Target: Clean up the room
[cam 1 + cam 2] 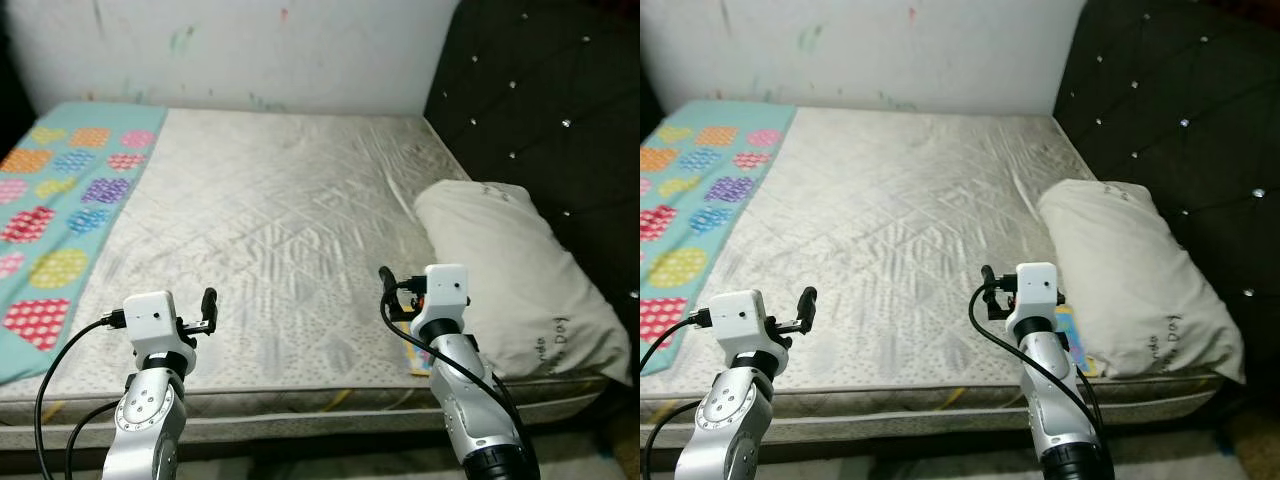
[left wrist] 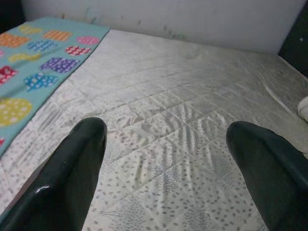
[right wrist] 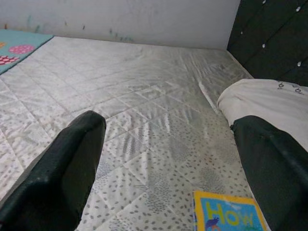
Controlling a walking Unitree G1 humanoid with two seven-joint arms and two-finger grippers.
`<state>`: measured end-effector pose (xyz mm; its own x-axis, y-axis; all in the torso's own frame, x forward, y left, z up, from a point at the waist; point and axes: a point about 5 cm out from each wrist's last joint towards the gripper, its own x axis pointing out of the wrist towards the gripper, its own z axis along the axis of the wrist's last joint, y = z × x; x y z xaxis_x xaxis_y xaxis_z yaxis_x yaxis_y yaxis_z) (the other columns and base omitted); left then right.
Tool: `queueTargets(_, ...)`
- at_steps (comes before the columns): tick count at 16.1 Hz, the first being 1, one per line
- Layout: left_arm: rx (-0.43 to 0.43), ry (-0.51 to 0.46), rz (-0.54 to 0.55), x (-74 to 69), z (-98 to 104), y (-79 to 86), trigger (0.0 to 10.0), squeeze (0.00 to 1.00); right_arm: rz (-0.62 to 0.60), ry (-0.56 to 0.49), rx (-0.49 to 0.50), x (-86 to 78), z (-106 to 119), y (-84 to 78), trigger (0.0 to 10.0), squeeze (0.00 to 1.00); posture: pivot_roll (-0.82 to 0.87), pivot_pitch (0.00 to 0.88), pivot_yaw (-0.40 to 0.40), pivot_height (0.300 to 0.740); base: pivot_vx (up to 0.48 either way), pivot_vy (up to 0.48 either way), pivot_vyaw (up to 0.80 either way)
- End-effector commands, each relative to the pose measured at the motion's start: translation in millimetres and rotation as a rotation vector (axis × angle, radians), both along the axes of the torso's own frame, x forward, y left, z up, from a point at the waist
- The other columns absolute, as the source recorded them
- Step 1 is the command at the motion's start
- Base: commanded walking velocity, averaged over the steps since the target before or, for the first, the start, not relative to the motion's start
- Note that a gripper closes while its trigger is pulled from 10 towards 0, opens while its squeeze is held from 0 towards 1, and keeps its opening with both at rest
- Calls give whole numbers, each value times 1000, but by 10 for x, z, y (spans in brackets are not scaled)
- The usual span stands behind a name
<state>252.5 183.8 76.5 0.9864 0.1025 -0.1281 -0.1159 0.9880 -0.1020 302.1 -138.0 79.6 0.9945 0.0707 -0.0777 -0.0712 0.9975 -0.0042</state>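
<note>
Looking at the bed [image 1: 280,200], the thing that most needs tidying seems to be the little colourful book [image 3: 230,214] lying flat on the mattress near the front edge, tucked right against the pillow [image 1: 510,270] at the headboard end. The right claw [image 1: 402,283] is clearly the nearer one: it hovers well above the front edge with its fingers spread wide and nothing in them, and the book sits just ahead of it, slightly off toward the pillow side. The left claw [image 1: 196,312] is also wide and empty, but it's well apart, closer to the end with the teal dotted blanket [image 1: 60,190]. I can't really call the book's long axis since part of it is cut off, but its near edge runs roughly along the bed's front edge and the printed title reads upright from the robot's side, so my guess is a reach forward and down does it.
</note>
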Motion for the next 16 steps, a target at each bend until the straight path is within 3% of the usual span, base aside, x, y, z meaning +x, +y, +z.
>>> queueTargets(1, 1, -35, -48, 10, 40, -103, 10000, 0, -26, 6, -8, -6, -4, -114, 10000, 0, -55, 0, -42, 740, 0, 0, 0)
queueTargets(8, -10, -40, -80, 8, 51, -134, 10000, 0, 11, -13, -27, 17, 30, -63, 10000, 0, -51, 0, -45, 740, 0, 0, 0)
queueTargets(16, -12, -48, -87, 21, 62, -142, 10000, 0, 6, -5, -14, 15, 18, -63, 10000, 0, -53, 0, -43, 740, 271, 0, 0)
